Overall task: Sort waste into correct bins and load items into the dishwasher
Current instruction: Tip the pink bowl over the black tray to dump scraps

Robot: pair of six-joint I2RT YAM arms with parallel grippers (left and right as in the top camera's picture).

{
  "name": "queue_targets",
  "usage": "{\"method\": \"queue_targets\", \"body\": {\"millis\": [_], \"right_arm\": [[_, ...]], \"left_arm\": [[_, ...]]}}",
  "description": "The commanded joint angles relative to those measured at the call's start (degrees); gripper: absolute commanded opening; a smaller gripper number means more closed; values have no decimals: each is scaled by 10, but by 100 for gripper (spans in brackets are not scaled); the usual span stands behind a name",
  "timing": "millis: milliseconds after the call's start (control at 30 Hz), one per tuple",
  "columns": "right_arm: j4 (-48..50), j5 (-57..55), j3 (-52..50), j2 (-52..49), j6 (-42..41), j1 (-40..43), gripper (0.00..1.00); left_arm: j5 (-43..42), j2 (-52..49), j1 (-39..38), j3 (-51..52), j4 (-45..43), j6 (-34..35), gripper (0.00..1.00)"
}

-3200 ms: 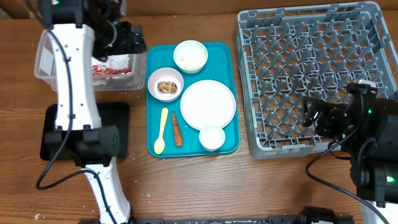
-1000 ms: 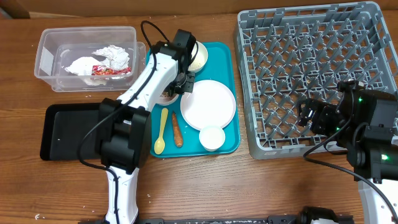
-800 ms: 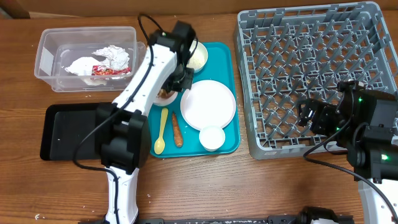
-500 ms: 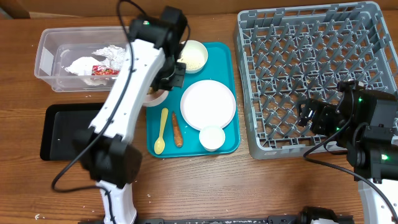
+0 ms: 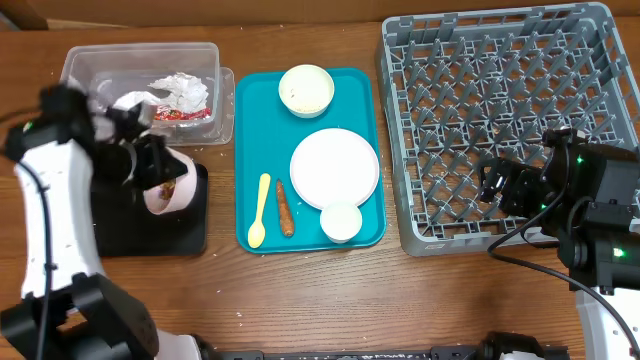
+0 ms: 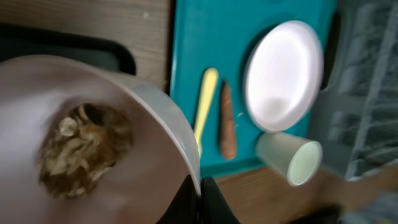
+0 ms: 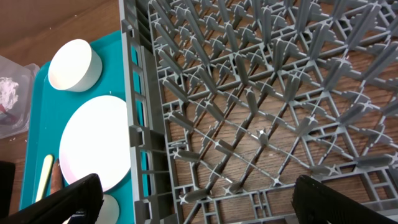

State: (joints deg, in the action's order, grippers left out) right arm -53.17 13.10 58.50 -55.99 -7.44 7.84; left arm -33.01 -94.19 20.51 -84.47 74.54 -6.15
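My left gripper point(image 6: 201, 198) is shut on the rim of the pale pink bowl point(image 5: 167, 192), which hangs tilted over the black tray point(image 5: 190, 236). A brown crumbly clump point(image 6: 84, 146) lies inside the bowl. The clear tub point(image 5: 78, 92) holds napkins point(image 5: 178, 90) and a red wrapper point(image 5: 170, 114). On the teal tray point(image 5: 252, 100) lie a white bowl point(image 5: 306, 90), the plate point(image 5: 334, 168), a cup point(image 5: 341, 220), a yellow spoon point(image 5: 260, 210) and a brown stick point(image 5: 285, 207). My right gripper point(image 7: 208, 205) stands open above the front part of the grey dish rack point(image 5: 500, 110).
The wooden table's front edge runs below the teal tray and the rack. The left arm point(image 5: 50, 210) reaches across the left side of the table, over the black tray. The rack fills the right side.
My left arm has lifted the pink bowl off the teal tray and swung it left to over the black tray. The right arm has stayed still.
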Motion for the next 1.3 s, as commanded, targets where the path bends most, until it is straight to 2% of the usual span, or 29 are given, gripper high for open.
{"method": "queue_targets", "body": {"millis": [0, 100, 233, 300, 533, 933, 1033, 1167, 1267], "right_arm": [[3, 1, 16, 2, 0, 2, 100], [3, 3, 16, 2, 0, 2, 100], [3, 12, 16, 2, 0, 2, 100], [3, 12, 16, 2, 0, 2, 100], [1, 12, 16, 2, 0, 2, 100], [2, 11, 16, 2, 0, 2, 100], [6, 12, 16, 2, 0, 2, 100], [13, 12, 16, 2, 0, 2, 100], [12, 12, 16, 2, 0, 2, 100]], "left_arm": [[-295, -10, 85, 101, -46, -116, 4], [-389, -29, 132, 161, -67, -146, 4], [-514, -67, 190, 206, -82, -153, 4], [-545, -90, 214, 214, -87, -153, 4], [-576, -168, 260, 215, -58, -151, 4], [-576, -167, 257, 202, -37, -145, 4], [-576, -154, 244, 172, 1, -185, 4], [-573, -122, 202, 82, 104, -292, 4], [-540, -97, 160, 2, 130, -312, 4]]}}
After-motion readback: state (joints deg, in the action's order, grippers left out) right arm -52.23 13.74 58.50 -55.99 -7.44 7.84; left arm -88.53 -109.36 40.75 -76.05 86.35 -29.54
